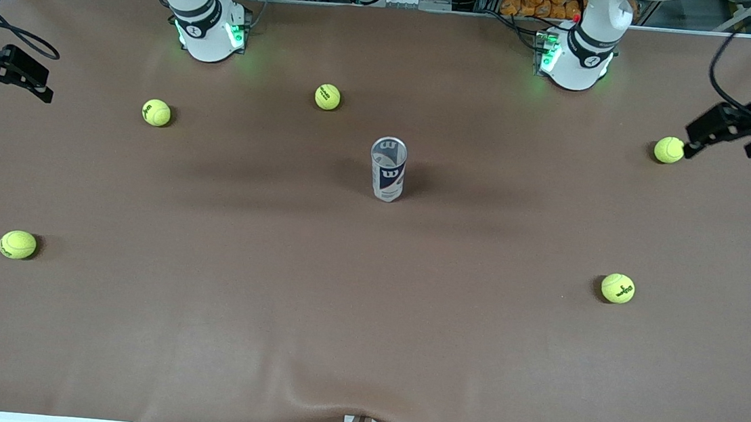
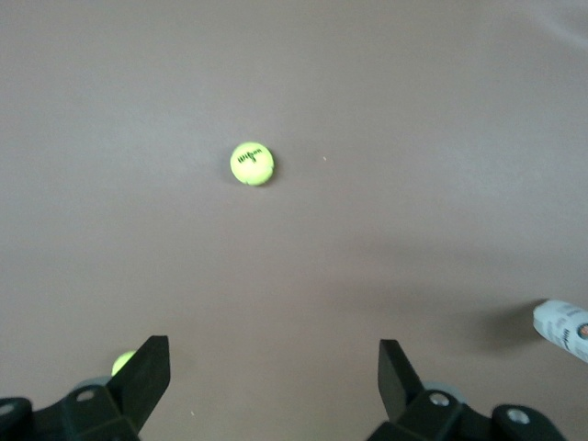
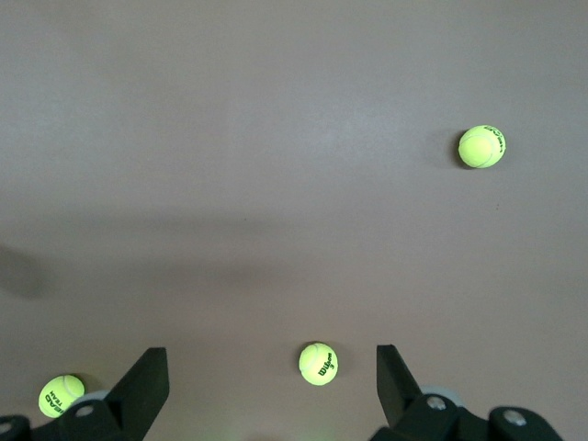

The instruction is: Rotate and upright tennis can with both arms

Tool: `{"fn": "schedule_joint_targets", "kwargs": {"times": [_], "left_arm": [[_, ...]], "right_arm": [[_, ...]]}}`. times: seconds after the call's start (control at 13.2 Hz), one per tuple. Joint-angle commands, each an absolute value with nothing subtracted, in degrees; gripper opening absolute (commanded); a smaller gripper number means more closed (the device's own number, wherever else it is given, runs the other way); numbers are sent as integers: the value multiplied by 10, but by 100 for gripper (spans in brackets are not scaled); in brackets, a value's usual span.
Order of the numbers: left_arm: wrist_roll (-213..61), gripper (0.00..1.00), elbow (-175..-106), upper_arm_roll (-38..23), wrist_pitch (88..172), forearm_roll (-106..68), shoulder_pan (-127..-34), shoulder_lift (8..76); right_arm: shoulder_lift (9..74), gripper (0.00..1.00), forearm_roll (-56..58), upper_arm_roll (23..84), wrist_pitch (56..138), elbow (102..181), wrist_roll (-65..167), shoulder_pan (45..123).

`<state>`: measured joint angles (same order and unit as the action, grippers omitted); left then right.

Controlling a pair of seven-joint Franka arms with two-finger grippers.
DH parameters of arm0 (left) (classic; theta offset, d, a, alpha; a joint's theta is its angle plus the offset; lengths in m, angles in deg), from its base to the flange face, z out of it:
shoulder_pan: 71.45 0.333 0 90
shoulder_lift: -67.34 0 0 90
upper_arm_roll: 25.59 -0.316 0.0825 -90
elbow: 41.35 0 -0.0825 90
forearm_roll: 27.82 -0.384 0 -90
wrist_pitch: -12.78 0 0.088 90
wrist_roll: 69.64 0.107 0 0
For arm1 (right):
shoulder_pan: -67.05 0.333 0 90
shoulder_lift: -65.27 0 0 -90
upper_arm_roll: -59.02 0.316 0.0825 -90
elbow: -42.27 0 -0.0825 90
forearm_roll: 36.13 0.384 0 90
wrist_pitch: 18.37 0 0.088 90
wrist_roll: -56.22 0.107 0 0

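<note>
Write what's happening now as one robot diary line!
clear-plastic tennis can: upright mid-table, untouched | left gripper: open, over its table end | right gripper: open, over its end

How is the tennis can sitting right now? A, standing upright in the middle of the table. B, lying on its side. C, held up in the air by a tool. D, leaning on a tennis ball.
A: the tennis can stands upright on the table, alone, with both tools away at the table's ends.
</note>
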<state>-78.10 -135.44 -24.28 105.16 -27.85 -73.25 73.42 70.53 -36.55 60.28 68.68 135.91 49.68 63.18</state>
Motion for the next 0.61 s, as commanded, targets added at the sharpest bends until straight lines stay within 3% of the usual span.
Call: {"fn": "schedule_joint_targets", "kwargs": {"times": [0.0,0.53], "left_arm": [[-770,100,-1314,-245,1052,-313,-736,706],[-769,100,-1309,-238,1052,-332,-737,696]], "right_arm": [[719,100,-367,602,687,1368,491,635],[719,100,-367,602,689,1368,491,635]]}}
